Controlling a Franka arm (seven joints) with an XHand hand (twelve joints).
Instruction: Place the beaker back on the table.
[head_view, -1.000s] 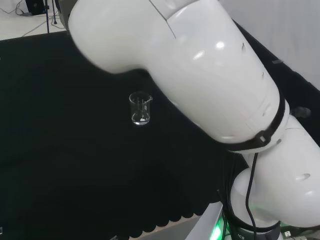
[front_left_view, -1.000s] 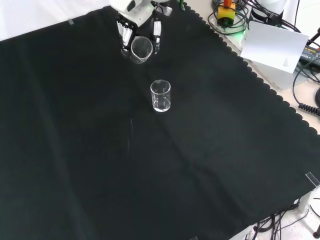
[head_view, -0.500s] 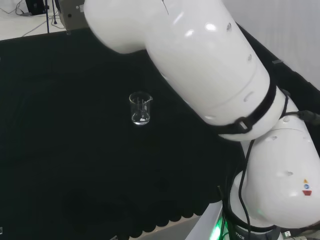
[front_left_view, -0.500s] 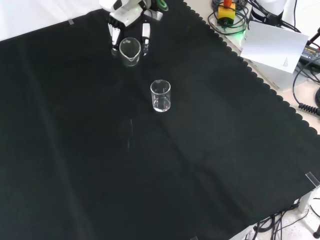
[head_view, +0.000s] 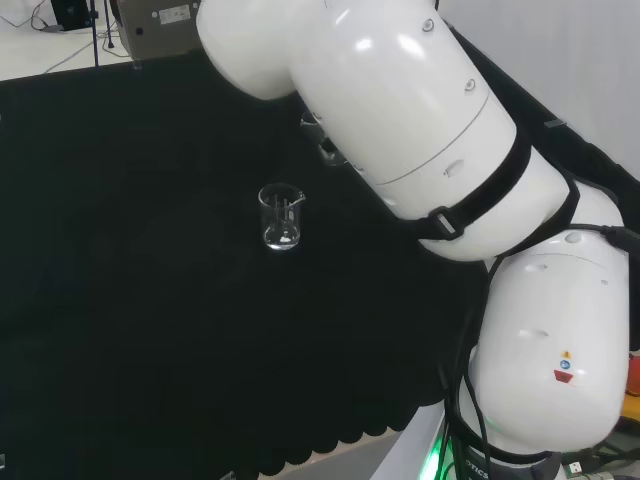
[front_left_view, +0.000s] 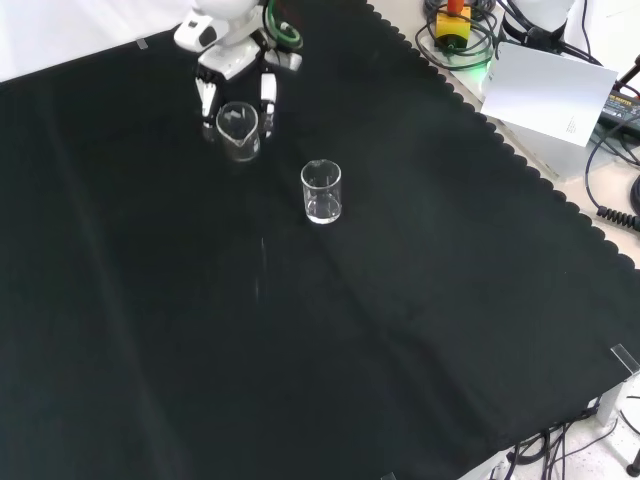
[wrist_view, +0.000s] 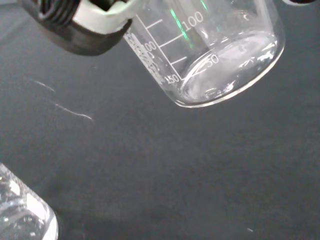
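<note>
Gripping the clear beaker (front_left_view: 238, 130) between curled fingers (front_left_view: 267, 100), the hand (front_left_view: 232, 62) hangs near the far edge of the desk (front_left_view: 420, 330) in the front view, up and left of a second glass beaker (front_left_view: 322, 191) that stands alone on the black cloth. Wide bare cloth lies all around the standing beaker. From the wrist, the held beaker (wrist_view: 210, 55) is tilted, its base clear of the cloth. In the head view, the arm's white links (head_view: 400, 110) hide the hand.
</note>
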